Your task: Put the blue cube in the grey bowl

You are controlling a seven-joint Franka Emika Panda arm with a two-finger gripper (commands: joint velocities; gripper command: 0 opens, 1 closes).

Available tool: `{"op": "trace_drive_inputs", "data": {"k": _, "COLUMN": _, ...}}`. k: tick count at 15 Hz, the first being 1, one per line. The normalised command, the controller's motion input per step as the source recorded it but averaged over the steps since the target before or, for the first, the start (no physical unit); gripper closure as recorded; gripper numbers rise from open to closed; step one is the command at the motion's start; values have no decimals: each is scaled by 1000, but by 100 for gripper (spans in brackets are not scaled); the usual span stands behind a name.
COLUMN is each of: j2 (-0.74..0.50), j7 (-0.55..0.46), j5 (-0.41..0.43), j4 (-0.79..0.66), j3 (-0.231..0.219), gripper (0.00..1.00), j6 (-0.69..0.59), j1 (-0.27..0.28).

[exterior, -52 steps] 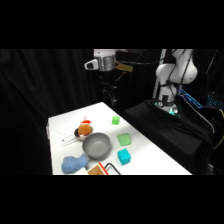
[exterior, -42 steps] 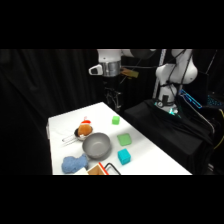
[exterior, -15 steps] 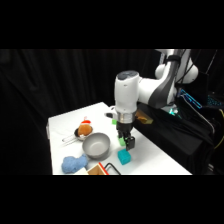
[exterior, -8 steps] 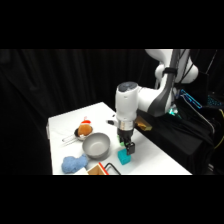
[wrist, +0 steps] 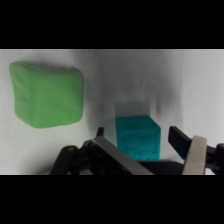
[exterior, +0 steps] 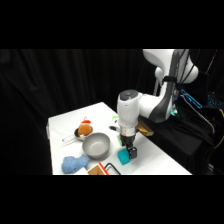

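Note:
The blue cube is a small teal block on the white table, low in the middle of the wrist view. My gripper is open and straddles it, one finger on each side; a gap shows between the cube and the right finger. In the side view the gripper stands low over the table at the blue cube. The grey bowl sits to the cube's left, apart from it, with nothing showing inside.
A large light green cube lies close to the left of the gripper. Another green cube sits farther back. A blue fuzzy cloth lies near the front edge. An orange object rests in a small pan behind the bowl.
The arm has swung in from high at the back and come down over the table. The gripper now stands low around the blue cube.

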Motion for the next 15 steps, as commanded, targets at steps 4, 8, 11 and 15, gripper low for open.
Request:
{"op": "trace_drive_inputs", "data": {"k": 4, "j2": 123, "j7": -29, "j5": 109, "j4": 95, "j3": -107, "gripper": 0, "j6": 184, "j1": 123}}
{"op": "trace_drive_inputs", "data": {"k": 8, "j2": 152, "j7": -58, "j5": 128, "j4": 133, "j3": -98, "gripper": 0, "j6": 146, "j1": 96}}
{"op": "trace_drive_inputs", "data": {"k": 11, "j2": 131, "j7": -81, "j5": 157, "j4": 141, "j3": -66, "gripper": 0, "j6": 121, "j1": 84}}
{"op": "trace_drive_inputs", "data": {"k": 15, "j2": 102, "j7": -80, "j5": 159, "j4": 133, "j3": -64, "gripper": 25, "j6": 96, "j1": 98}}
